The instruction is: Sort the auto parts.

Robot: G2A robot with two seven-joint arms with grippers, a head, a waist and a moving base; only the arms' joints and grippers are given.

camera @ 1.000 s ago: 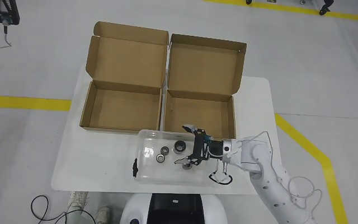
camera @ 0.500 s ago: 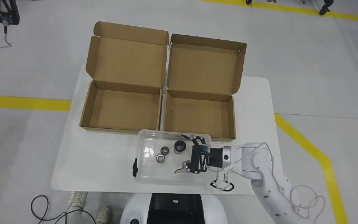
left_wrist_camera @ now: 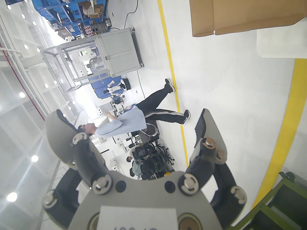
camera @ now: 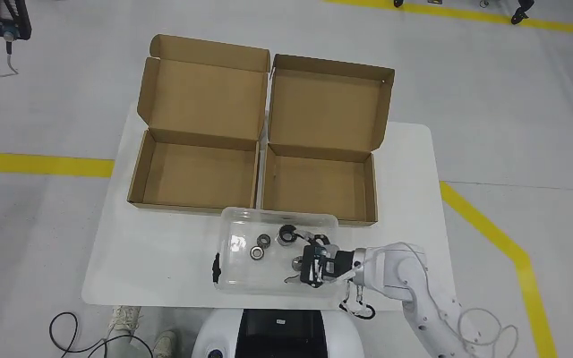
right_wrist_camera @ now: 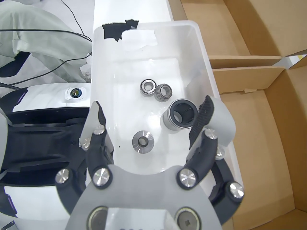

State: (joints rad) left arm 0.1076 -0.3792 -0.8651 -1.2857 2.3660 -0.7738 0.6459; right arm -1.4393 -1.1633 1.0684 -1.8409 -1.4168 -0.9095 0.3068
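Observation:
A clear plastic bin [camera: 237, 264] stands at the table's near edge. It holds two small roller bearings [right_wrist_camera: 147, 87] [right_wrist_camera: 163, 92], a larger metal sleeve [right_wrist_camera: 180, 117] with a dark bore, and a small cone-shaped disc [right_wrist_camera: 143, 142]. My right gripper [right_wrist_camera: 152, 113] hovers open above the bin's right part [camera: 303, 261], with the disc and the sleeve below the gap between its fingers. One fingertip [right_wrist_camera: 203, 113] overlaps the sleeve's edge. My left gripper [left_wrist_camera: 130, 123] is open and holds nothing, pointing out at the room floor.
Two open cardboard boxes stand side by side behind the bin, the left box [camera: 192, 174] and the right box [camera: 318, 183], both with flaps up. Black tape [right_wrist_camera: 117, 29] marks the bin's left end. A black cable loop [camera: 356, 309] hangs by the right arm.
My right gripper has drawn back toward the table's near edge and turned, now looking along the bin over the disc and sleeve. The parts have not moved.

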